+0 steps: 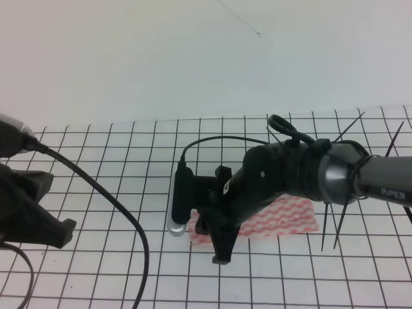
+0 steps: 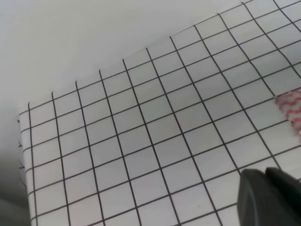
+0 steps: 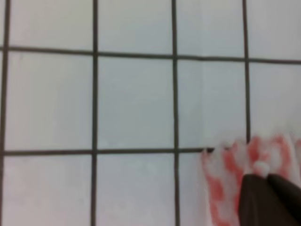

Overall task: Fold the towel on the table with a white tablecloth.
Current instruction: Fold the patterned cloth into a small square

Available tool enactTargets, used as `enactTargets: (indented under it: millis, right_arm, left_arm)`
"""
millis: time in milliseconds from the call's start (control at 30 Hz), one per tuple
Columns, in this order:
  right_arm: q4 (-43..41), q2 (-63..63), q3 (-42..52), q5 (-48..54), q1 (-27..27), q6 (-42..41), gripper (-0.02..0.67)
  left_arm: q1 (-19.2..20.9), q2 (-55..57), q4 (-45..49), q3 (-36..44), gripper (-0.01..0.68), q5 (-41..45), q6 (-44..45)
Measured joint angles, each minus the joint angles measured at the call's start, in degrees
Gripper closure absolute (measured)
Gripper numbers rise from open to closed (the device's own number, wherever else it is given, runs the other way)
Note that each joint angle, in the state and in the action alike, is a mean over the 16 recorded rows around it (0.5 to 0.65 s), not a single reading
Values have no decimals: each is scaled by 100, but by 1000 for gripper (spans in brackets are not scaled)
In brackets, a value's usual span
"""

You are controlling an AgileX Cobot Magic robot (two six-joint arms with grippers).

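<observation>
- Left gripper [image 1: 61, 233] idles low at the near left, away from the cloth; its opening cannot be told.
- Right gripper [image 1: 220, 248] reaches across to the towel's [image 1: 293, 217] left edge, apparently to grab it; grip unclear.
- Towel lies flat mid-table [image 1: 116, 154].

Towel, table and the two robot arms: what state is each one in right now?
Towel: lying flat on the cloth, partly hidden under the right arm.
Table with a white tablecloth: spread smooth, gridded.
Right end effector: low over the towel's left edge; whether it is open or shut cannot be told.
Left end effector: off to the left side, away from the towel, holding nothing visible; opening unclear.
</observation>
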Motion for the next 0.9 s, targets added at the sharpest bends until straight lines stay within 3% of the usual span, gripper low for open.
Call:
enactTargets:
  millis: [900]
  right_arm:
    - [-53,320,-265,-684,-361,233,647]
  left_arm:
    - [-1,-3,-310,1,673,-12,127]
